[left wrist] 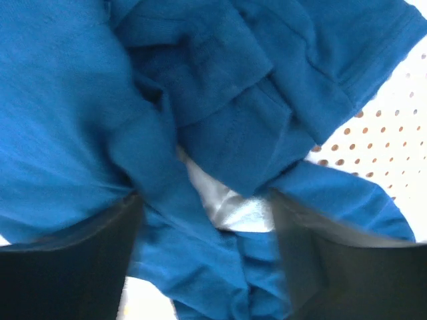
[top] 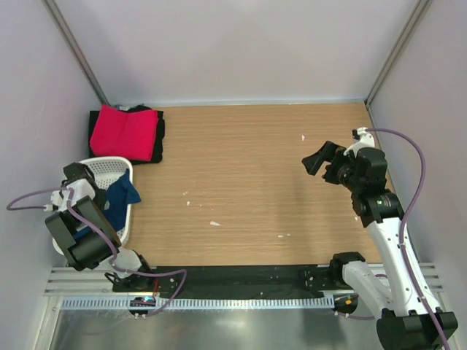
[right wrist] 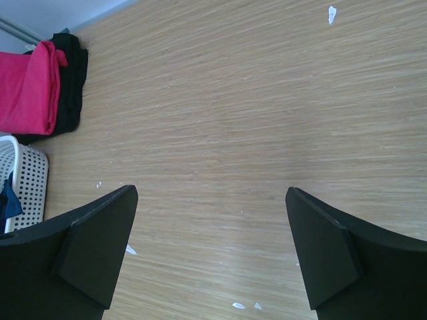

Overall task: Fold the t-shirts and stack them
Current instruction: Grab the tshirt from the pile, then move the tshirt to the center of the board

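A dark blue t-shirt (left wrist: 220, 100) lies crumpled in a white perforated basket (left wrist: 393, 153), directly under the left gripper (left wrist: 205, 200). The gripper's two black fingers stand apart, pressed in among the folds, with cloth and a patch of white print between them; they are not clamped on it. The basket's dotted wall shows just past the gripper's right finger. Beyond the basket, farther from this gripper, a pink-red t-shirt (top: 124, 133) lies folded on top of a black t-shirt (top: 159, 135). The right gripper (right wrist: 210, 192) hangs over the wooden table (top: 255, 168), fingers spread wide with only tabletop between them, well apart from all three shirts.
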{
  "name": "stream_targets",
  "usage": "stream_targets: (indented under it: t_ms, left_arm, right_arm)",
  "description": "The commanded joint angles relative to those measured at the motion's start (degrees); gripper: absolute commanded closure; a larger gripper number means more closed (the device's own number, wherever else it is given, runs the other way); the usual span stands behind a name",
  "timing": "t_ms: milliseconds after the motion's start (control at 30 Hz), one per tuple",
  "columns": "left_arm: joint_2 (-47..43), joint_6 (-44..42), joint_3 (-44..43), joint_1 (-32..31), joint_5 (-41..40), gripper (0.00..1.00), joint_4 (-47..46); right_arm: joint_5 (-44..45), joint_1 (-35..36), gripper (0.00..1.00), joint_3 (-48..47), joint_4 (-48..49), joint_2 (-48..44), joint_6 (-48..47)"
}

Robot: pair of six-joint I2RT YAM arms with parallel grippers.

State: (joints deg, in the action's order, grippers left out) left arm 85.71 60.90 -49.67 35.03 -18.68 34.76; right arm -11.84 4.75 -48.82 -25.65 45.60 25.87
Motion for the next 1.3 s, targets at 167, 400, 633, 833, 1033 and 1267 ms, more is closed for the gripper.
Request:
stream_targets:
  t_ms: [167,400,633,833,1033,1267]
  left_arm:
    - [-0.7,1.0,-0.4,1.1,0.3,0.79,-2.2]
    - [-11.4,-6.2,-6.5,-1.4,4.7,1.00,2.9]
    - [-28.4,-13.9,-16.5,-13.0,5.4,1.00,6.9]
    - [-29.3,-18.8,-28.4,-28.1,17.3,1.00,7.5]
    - [-24.7,-23.1,-41.7,-55.2,15.6,1.00,7.8]
    - [-12.6,-27.9,-48.5,-87.4,-1.9,1.00,7.4]
  right_arm:
    - [0.9,0.0,0.00,-1.5,1.4,0.4,-0.5]
    - [1.0,0.0,0.00,-2.2,1.2,0.5,0.1]
    - [3.0,0.0,0.00,-3.3,-1.2,0.1,0.4]
    - [11.5,0.0,0.00,-7.2,-7.3,-1.6,1.0]
    - [20.6,0.0,0.00,-14.5,-14.2,-4.2,2.3]
    - [23.7,0.0,0.00,-17.0,-17.5,-6.3,2.4]
